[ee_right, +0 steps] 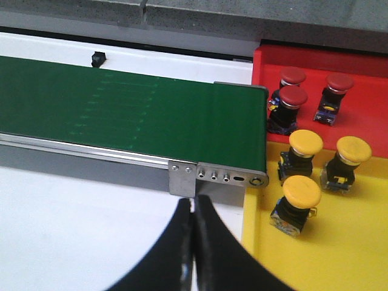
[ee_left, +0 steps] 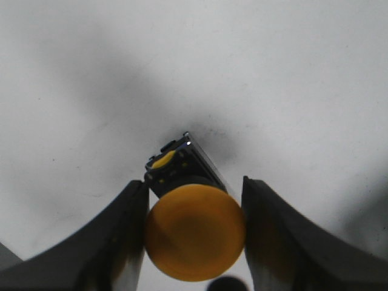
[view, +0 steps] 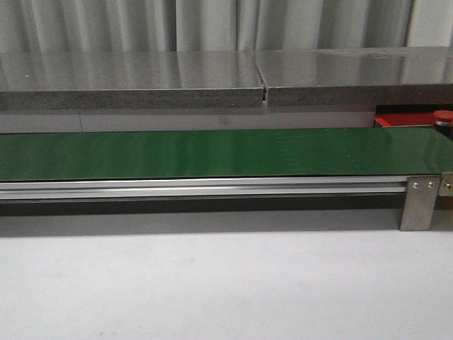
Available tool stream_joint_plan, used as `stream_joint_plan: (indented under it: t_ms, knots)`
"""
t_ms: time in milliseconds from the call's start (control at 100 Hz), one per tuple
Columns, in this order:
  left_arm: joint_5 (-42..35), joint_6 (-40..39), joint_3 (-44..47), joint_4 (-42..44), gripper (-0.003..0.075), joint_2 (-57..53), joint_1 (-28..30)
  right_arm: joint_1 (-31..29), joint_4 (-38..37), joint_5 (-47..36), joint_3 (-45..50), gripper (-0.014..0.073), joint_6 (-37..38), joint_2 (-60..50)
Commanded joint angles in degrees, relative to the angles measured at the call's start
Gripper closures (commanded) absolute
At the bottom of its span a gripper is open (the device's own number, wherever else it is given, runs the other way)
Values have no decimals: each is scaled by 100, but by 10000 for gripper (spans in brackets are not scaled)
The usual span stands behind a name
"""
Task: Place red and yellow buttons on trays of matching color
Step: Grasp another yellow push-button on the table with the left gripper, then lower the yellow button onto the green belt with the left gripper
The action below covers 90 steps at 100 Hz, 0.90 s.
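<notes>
My left end effector [ee_left: 194,233] pinches a yellow button [ee_left: 194,232], one finger [ee_left: 124,242] against each side of its domed cap, the dark base pointing away over the pale worktop [ee_left: 273,73]. My right end effector [ee_right: 193,242] has its fingers pressed together, holding nothing, above the white worktop just beside the metal end bracket [ee_right: 218,177] of the green belt [ee_right: 121,115]. Past that belt end lie two trays side by side: a red tray [ee_right: 364,115] carrying three red buttons [ee_right: 293,97] and a yellow tray [ee_right: 351,254] carrying three yellow buttons [ee_right: 302,191] (all upright). In the front view, the belt [view: 212,152] spans the scene, with one red cap [view: 443,116] visible at its far right.
</notes>
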Motion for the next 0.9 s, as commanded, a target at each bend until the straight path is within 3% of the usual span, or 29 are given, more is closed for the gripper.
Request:
stream_joint_plan:
  t_ms: [0,290,890]
  knots:
    - [-72,3,-193,-90,531,-402,4,1,-30,-401,-147,715,-51,23]
    - [211,106,-971,-204,531,-777,-199,1,-30,-401,-147,715,-51,23]
    - [800,106,-1475,8,531,-922,-1861,1,-30,-401,-147,715,-51,23]
